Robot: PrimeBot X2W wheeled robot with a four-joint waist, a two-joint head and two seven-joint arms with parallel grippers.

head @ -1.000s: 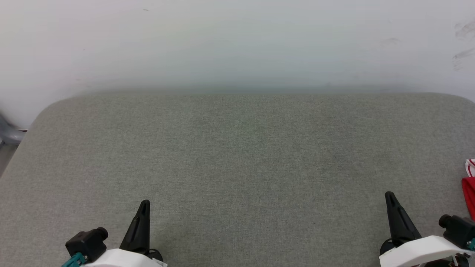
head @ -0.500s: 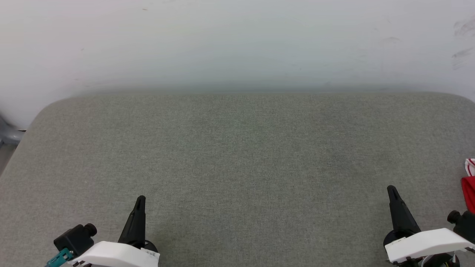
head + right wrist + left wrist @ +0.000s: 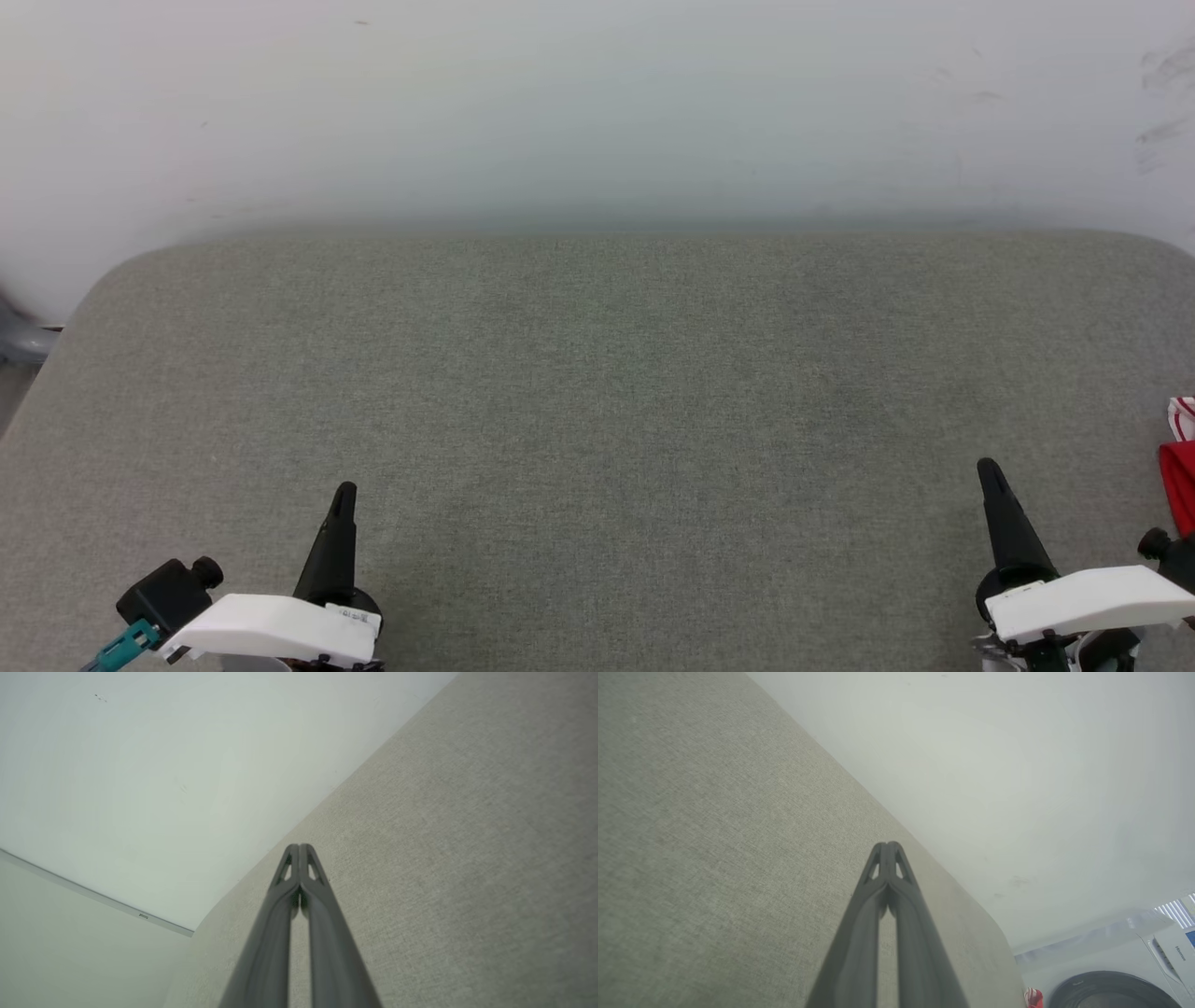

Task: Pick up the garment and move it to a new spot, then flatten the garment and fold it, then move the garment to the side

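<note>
Over the grey fabric-covered table point(image 3: 597, 373), my left gripper point(image 3: 344, 493) and right gripper point(image 3: 988, 469) hover, fingers pressed together, empty; the red-and-white garment point(image 3: 1180, 471) lies at the table's right end.

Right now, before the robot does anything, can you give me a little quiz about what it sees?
1. True or false: the left gripper has its jaws wide open.
2. On the grey fabric surface, where does the garment show in the head view? A) the middle; B) the left edge; C) the right edge.
3. Is the right gripper holding the garment?
Key: 1 false, the left gripper's jaws are shut. 2 C. 3 no, its jaws are shut on nothing, apart from the garment.
</note>
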